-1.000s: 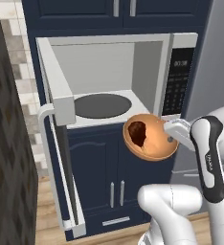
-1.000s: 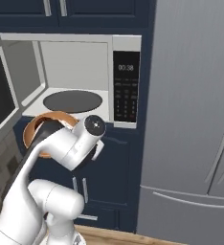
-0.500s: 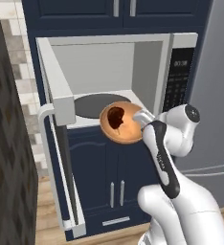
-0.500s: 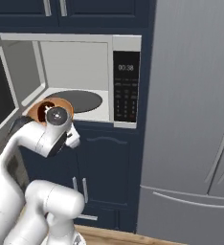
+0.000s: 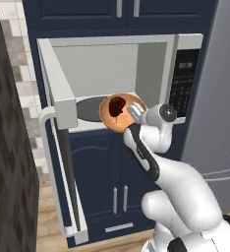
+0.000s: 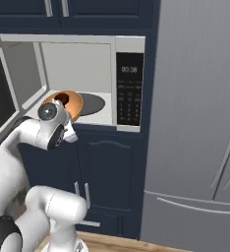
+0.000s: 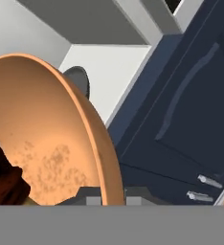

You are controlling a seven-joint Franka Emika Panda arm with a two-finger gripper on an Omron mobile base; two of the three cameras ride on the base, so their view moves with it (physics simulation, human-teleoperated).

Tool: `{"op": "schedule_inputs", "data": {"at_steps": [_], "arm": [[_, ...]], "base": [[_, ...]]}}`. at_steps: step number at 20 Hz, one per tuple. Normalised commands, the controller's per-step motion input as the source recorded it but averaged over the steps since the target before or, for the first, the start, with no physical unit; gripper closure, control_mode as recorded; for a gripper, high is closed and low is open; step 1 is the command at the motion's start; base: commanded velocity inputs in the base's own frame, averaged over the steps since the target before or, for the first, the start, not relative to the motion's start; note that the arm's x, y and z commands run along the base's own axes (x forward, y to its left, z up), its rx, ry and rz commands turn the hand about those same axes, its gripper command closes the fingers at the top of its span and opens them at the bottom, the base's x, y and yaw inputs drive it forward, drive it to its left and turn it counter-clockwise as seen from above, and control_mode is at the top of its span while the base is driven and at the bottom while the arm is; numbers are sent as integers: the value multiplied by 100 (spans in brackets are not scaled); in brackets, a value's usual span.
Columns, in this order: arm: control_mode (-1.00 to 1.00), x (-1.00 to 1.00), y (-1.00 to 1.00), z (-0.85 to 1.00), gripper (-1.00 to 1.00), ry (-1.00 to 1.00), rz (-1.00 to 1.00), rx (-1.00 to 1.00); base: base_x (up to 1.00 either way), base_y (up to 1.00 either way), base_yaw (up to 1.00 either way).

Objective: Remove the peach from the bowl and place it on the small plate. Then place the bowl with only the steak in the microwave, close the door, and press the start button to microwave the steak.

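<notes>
The orange bowl point(image 5: 121, 113) is tilted on its side at the front lip of the open microwave point(image 5: 112, 69), its mouth facing out of the oven. The dark steak point(image 5: 117, 105) lies inside it. My gripper point(image 5: 132, 113) is shut on the bowl's right rim. From the right base view, the bowl point(image 6: 70, 102) sits just behind my wrist, above the cavity's front edge. In the hand view the bowl point(image 7: 51, 139) looms large, with the steak point(image 7: 4, 179) at lower left and the rim pinched between my gripper point(image 7: 106, 199) fingers.
The microwave door point(image 5: 58, 98) hangs open to the left, its handle point(image 5: 45, 147) facing out. A dark turntable point(image 6: 93, 103) lies on the cavity floor. The control panel point(image 6: 129, 88) is right of the opening, beside a grey fridge point(image 6: 195, 123). Navy cabinet doors point(image 5: 107, 177) sit below.
My arm has carried the bowl up and to the left, from in front of the lower cabinet to the front lip of the microwave cavity.
</notes>
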Motion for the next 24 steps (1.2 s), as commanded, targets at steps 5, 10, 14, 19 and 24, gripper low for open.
{"op": "schedule_inputs", "data": {"at_steps": [5, 10, 14, 19, 24], "arm": [[-100, 80, 12, 5, 100, 4, -5, 7], [-100, 90, 17, 0, 100, 11, 0, 5], [-100, 74, 0, -6, 100, 15, 1, 1], [-100, 65, 2, -25, 100, 5, 1, 0], [-100, 61, 22, -32, 100, 7, 5, 0]], "base": [[0, 0, 0], [0, 0, 0], [0, 0, 0], [0, 0, 0], [0, 0, 0]]}}
